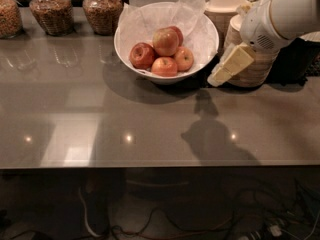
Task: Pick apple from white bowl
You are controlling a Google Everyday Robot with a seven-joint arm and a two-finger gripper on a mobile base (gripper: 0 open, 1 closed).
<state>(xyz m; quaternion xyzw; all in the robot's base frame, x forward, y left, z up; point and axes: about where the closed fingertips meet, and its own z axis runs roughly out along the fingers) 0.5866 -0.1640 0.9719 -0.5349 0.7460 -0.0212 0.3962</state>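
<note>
Centrally at the back of the grey table [150, 119], one white bowl [142, 73] is recorded, round, glossy and wide, lined with thin crinkled paper [192, 15] that rises above its far rim. Apples [166, 41] are held inside it, on the paper: four are seen clearly, red and yellow, piled close and touching one another, and part of a further one shows behind the topmost. The gripper [216, 79], cream in colour, is found just to the right of the white bowl, outside its rim and above the table surface, pointed downward and to the left. Whether it is open or closed cannot be told, and nothing is seen to be held in it. It is carried on a white arm [286, 8] that enters from the upper right corner. A shadow [215, 139] of the arm is cast on the table in front of the gripper. Two stacks [256, 70] of beige disposable bowls are set right of the white bowl, one partly covered by the arm. Three jars [102, 9] of brown contents are lined along the far left edge, well apart from the gripper. Cables [165, 219] are noted on the dark floor under the table.
</note>
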